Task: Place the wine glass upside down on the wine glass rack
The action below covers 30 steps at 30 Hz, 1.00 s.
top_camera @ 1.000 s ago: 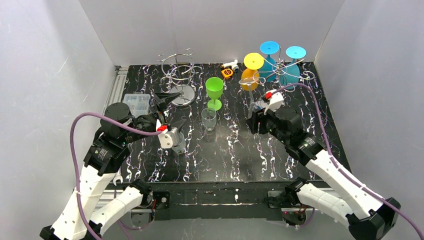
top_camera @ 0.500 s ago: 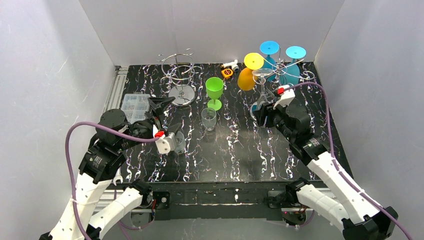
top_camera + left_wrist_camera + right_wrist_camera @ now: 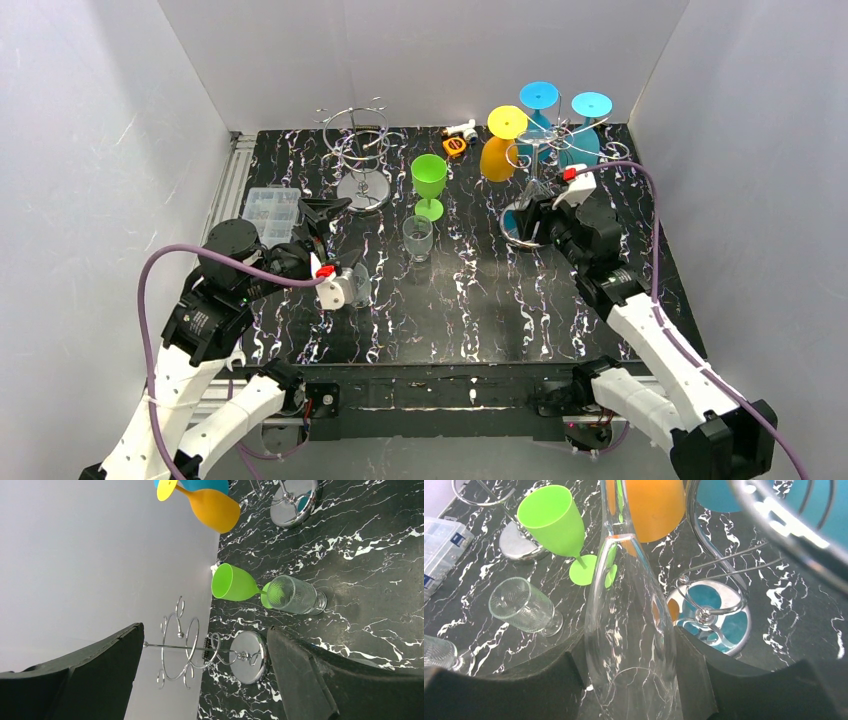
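The wine glass (image 3: 629, 610) is up in the air, bowl down and stem up, and the right gripper (image 3: 631, 672) has its pads pressed against either side of the clear bowl. So it's turned over and lifted, that part looks done. From above, its foot sits level with the wire arms of the wine glass rack (image 3: 729, 625), right beside them. Whether the stem has entered a slot, I cannot tell. Left to do, by my reading: slide the stem along an arm, let the foot settle on the wire, then let go.

Over on the other side, the left gripper (image 3: 206, 630) hangs with its jaws spread wide and nothing between them.

Now the count. Two wire racks on chrome bases: the one being loaded, and a second rack (image 3: 363, 190) at the back left with nothing hanging from it. Three coloured glasses hang inverted on the right-hand one: an orange glass (image 3: 497, 158), a blue glass (image 3: 539, 96) and a second blue glass (image 3: 591, 104). One green glass (image 3: 429, 175) stands upright mid-table. Clear ones make three: the held one, a short clear glass (image 3: 418, 238) near the green, and another clear glass (image 3: 436, 652) close to the left arm. One plastic organiser box (image 3: 270, 205), too.
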Tool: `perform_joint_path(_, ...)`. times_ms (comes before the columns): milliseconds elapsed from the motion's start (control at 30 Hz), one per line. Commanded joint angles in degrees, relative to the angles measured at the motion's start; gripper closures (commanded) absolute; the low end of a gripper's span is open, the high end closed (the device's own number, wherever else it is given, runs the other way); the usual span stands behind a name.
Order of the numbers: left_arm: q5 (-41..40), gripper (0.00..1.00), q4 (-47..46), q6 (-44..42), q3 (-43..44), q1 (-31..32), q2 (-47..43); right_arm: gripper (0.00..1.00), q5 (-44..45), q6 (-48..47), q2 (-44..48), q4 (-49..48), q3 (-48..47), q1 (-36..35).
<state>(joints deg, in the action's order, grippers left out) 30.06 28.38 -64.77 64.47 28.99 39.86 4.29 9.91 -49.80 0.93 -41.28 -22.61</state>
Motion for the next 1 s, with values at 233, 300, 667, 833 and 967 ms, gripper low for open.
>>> perform_joint_path(233,-0.71,0.08,0.89,-1.47,-0.50,0.22,0.39,0.80,-0.67,0.81,-4.12,-18.21,2.46,0.29)
perform_joint_path(300,-0.71,0.08,0.95,-1.41,-0.42,0.20,0.61,0.83,-1.17,1.23,-4.87,-20.10,3.15,0.29)
perform_joint_path(667,-0.65,0.07,1.67,-2.47,-0.08,0.24,1.25,0.97,-6.34,2.56,-8.72,-29.02,5.48,0.26)
perform_joint_path(833,-0.71,0.07,1.85,-2.47,-0.06,0.25,1.50,0.97,-7.46,2.12,-8.82,-31.10,6.74,0.22)
perform_joint_path(967,-0.73,0.07,1.85,-2.42,-0.13,0.23,1.59,0.97,-8.58,1.89,-9.22,-32.78,7.49,0.12)
